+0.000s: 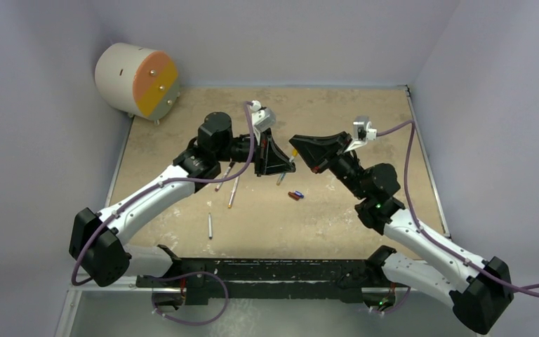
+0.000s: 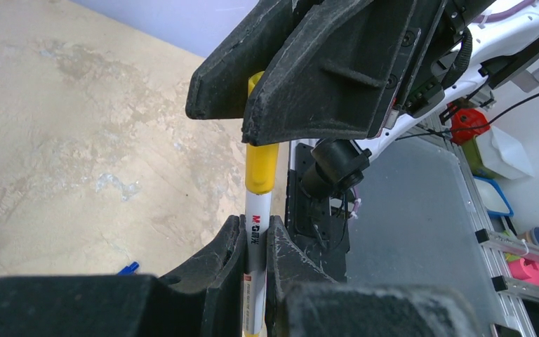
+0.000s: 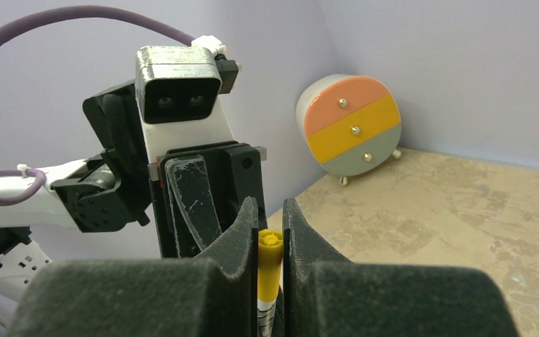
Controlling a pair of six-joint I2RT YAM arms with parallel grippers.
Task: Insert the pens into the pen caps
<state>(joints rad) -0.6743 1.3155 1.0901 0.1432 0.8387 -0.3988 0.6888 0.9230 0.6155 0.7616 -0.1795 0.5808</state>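
My left gripper [image 1: 288,164] [image 2: 256,230] is shut on a white pen [image 2: 255,242] and holds it above the table. A yellow-orange cap [image 2: 261,166] [image 3: 269,254] sits on the pen's upper end. My right gripper [image 1: 294,145] [image 3: 270,210] is shut on that cap from the right; its fingers [image 2: 302,77] show in the left wrist view. Three more pens [image 1: 233,191] [image 1: 224,175] [image 1: 210,225] lie on the table left of the grippers. A red-brown cap [image 1: 293,194] and a blue cap [image 1: 300,197] [image 2: 128,268] lie together below the grippers. The black cap is not in view.
A round white drum with orange and yellow drawer fronts [image 1: 139,79] [image 3: 351,126] stands at the back left corner. A dark rail [image 1: 274,275] runs along the table's near edge. Lilac walls close in the back and sides.
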